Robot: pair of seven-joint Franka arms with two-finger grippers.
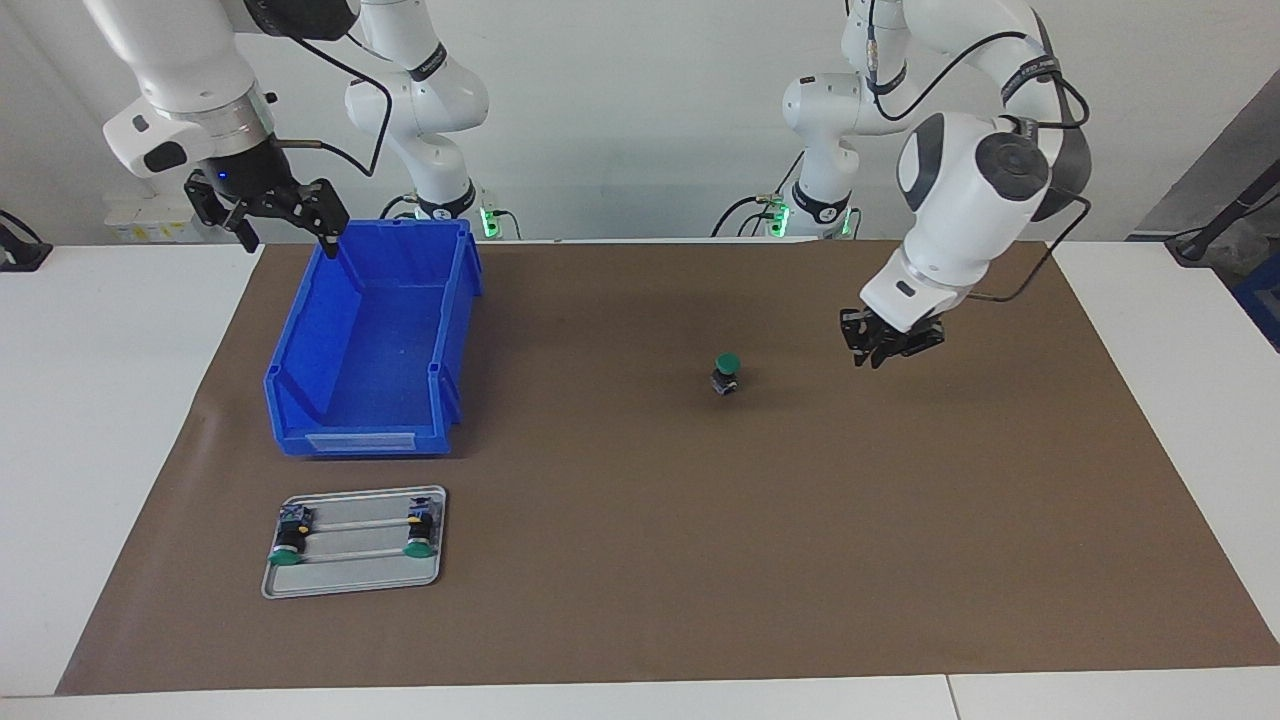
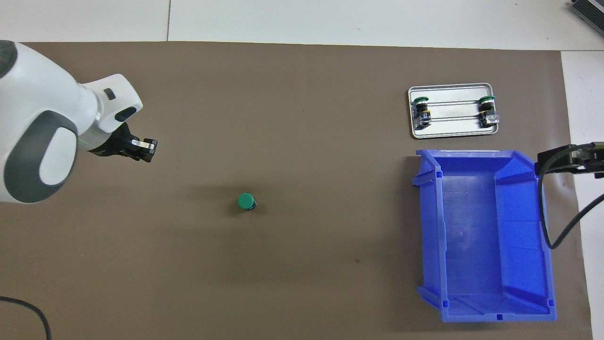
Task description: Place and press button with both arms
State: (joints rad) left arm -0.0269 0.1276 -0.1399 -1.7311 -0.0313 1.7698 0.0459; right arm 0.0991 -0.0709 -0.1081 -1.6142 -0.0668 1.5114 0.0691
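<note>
The green-capped button (image 1: 727,372) stands upright on the brown mat (image 1: 640,560) of the bench, cap up, apart from both arms. Taking the blue bin (image 1: 375,340) as landmark, the button sits well toward the left arm's end from it. The left pincer (image 1: 888,345) hangs empty above the mat, farther still from the bin; whether its tips are spread I cannot tell. The right pincer (image 1: 285,215) hovers over the bin's end farthest from the robots, spread wide, empty. Farther from the robots than the bin lies a metal tray (image 1: 355,585) holding two more buttons.
</note>
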